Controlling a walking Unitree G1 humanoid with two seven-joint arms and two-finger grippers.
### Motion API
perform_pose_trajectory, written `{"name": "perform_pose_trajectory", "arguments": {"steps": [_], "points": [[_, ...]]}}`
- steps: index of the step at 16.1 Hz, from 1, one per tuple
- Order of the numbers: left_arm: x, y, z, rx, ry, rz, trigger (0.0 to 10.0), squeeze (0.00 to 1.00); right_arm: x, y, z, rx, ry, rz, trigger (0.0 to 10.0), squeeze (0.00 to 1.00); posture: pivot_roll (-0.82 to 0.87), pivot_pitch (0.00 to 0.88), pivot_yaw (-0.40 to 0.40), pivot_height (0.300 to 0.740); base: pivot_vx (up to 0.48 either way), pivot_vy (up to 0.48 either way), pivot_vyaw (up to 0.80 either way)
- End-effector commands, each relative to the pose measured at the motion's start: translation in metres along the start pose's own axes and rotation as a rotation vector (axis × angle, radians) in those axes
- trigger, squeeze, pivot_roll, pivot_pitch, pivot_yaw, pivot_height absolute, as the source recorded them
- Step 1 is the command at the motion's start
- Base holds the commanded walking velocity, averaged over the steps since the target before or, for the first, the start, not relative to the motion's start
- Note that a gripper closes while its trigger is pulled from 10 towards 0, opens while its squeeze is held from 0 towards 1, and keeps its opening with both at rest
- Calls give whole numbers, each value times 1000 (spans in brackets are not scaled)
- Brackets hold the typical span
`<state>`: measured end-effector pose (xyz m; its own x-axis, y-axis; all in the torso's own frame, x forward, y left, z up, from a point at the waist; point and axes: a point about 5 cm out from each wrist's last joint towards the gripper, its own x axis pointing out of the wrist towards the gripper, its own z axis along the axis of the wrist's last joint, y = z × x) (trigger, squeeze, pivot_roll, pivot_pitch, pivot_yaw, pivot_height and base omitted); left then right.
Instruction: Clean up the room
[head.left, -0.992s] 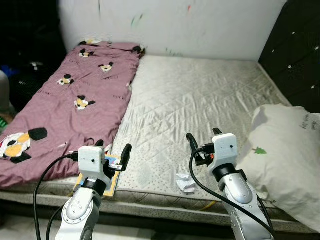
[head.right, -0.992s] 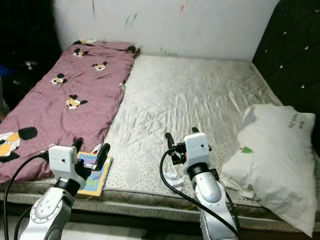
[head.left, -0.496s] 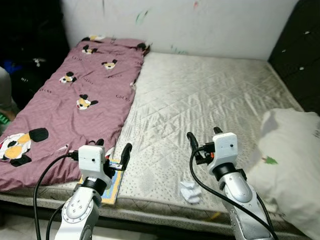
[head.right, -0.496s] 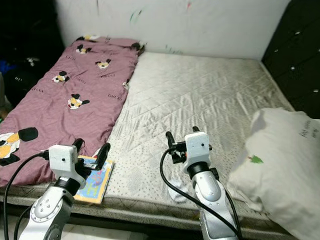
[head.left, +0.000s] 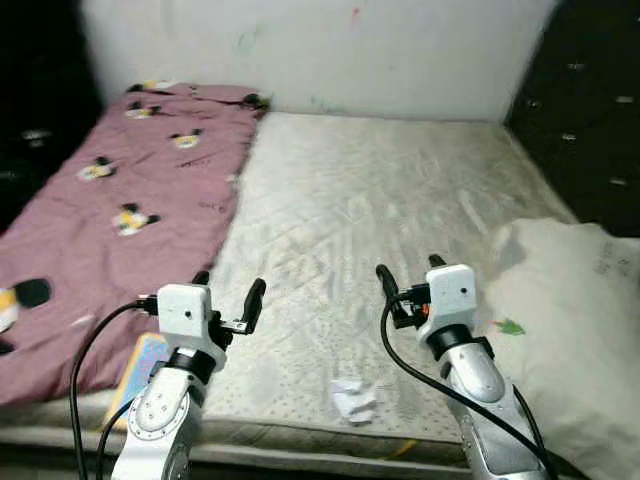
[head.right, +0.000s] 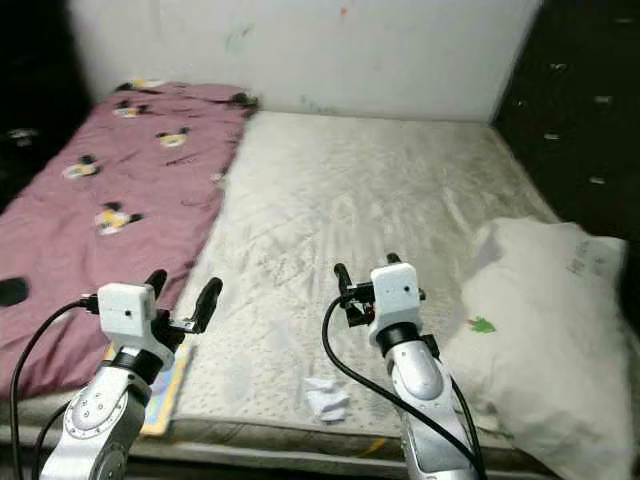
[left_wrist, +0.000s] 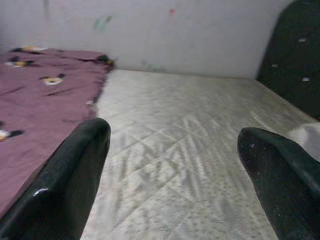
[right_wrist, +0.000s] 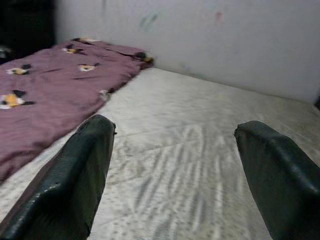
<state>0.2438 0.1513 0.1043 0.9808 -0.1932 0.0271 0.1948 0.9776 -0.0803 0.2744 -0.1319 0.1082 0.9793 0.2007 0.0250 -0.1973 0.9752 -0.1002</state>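
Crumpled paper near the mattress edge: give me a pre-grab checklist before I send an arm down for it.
1. Crumpled paper in sight, on the mattress near its front edge: ok.
2. Right gripper open and empty: ok.
3. Left gripper open and empty: ok.
4. Paper lies between the two arms, nothing on top of it: ok.
5. Pillow apart from the paper: ok.
6. Head views sharp enough to aim: not ok, blurred.

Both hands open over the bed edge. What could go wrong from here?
1. The crumpled tissue lies near the mattress front edge; a clumsy pinch might push it off.
2. The book sits partly under the left hand, against the blanket; a grab may snag cloth.
3. The pillow lies close beside the right hand; a swing could hit it.
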Motion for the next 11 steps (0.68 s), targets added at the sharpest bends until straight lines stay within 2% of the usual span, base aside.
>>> {"name": "perform_pose_trajectory", "arguments": {"steps": [1,8,10,11], "points": [[-1,4,-3,20,19,21,10000,0,0,2,3,-3,-17,10,10000,0,11,31,-21,740,0,0,0],[-6,16,-5,64,50,140,10000,0,-2,5,6,91,-21,40,10000,0,12,36,-23,740,0,0,0],[-7,18,-5,81,56,144,10000,0,-4,12,5,39,-8,91,10000,0,12,55,-25,740,0,0,0],[-8,17,-6,81,58,139,10000,0,-5,13,6,36,-11,92,10000,0,11,65,-25,740,0,0,800]]}}
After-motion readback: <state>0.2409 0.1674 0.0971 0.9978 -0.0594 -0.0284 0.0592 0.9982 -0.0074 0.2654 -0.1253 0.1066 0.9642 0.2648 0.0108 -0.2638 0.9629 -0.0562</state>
